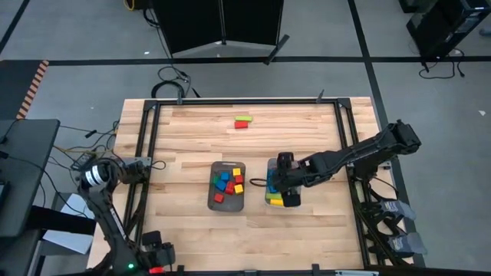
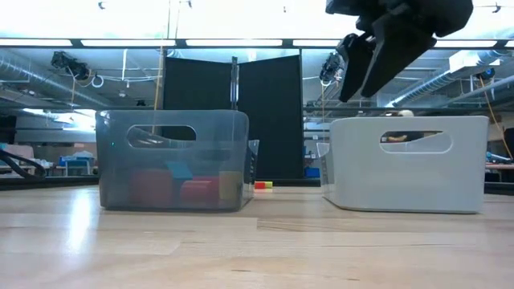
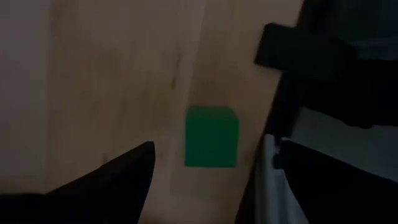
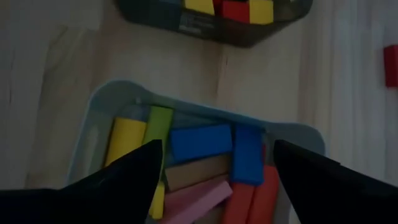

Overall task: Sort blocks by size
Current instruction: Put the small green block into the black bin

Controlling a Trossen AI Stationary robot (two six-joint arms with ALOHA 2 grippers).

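Observation:
A green cube block (image 3: 211,137) lies alone on the wood by the table's near edge. My left gripper (image 3: 214,148) (image 1: 144,166) hangs open above it, pointing down, a finger to either side and clear of it. My right gripper (image 4: 217,144) (image 1: 287,192) is open over the pale tray (image 4: 93,118) (image 2: 409,164), which holds long blocks: yellow (image 4: 124,137), green, blue (image 4: 200,140), tan, pink and red. The dark grey tray (image 1: 215,165) (image 2: 173,160) beside it holds small cubes (image 1: 226,184). A green-yellow bar (image 1: 244,119) and a red block (image 1: 241,125) lie near the far edge.
The black frame rail (image 3: 329,68) along the table's near edge runs close beside the green cube and my left gripper. The two trays stand side by side at mid-table. Bare wood (image 1: 184,138) lies between the left edge and the trays.

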